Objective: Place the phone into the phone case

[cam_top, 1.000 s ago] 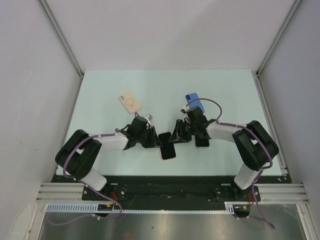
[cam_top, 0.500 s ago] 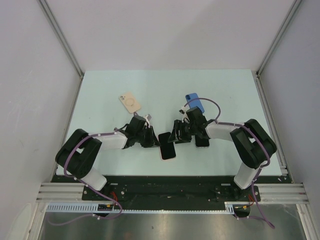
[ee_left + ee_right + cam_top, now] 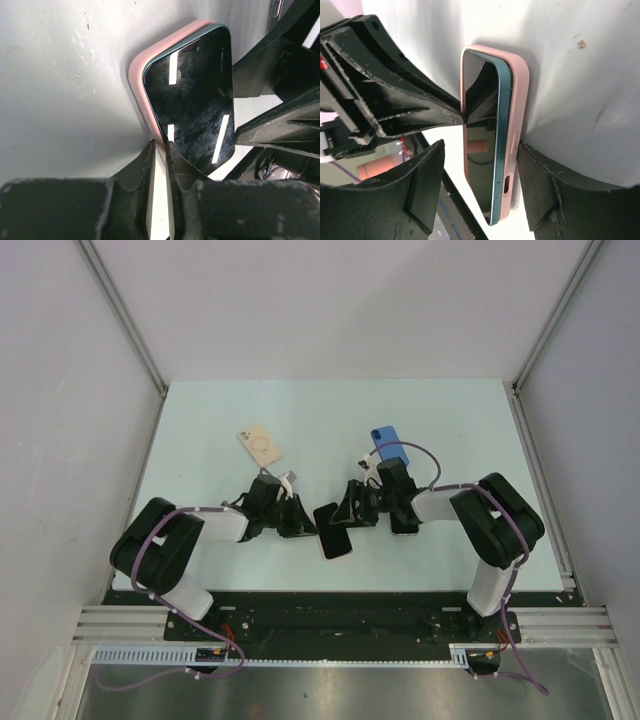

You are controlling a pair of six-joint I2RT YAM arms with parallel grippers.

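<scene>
View from above onto a pale green table (image 3: 200, 420) with two black-and-white robot arms reaching in from the near edge.

Far left and well back, a beige rectangular phone case with a ring on it (image 3: 259, 445) lies flat, apart from everything else.

Next, the left gripper (image 3: 160, 147) lies low over the table and points right. Its two black fingers (image 3: 145, 167) are drawn almost together, leaving only a thin slit. The rim of a pink soft phone case (image 3: 136, 80) sits right at the mouth of that slit. I cannot tell whether the claw truly pinches the rim.

In the centre, between the two grippers, the pink case lies on the table. A dark glass phone with a teal edge (image 3: 192, 100) lies in it screen up. It sits skewed and is not fully seated, and one long teal side shows above the pink wall.

To the right, the right gripper (image 3: 481, 146) is released, its fingers (image 3: 540, 185) spread wide and straddling the phone and case. One finger is against the pink wall and the other stands clear of the opposite side.

Behind it, a blue flat rectangular item (image 3: 388, 443) lies on the table.
</scene>
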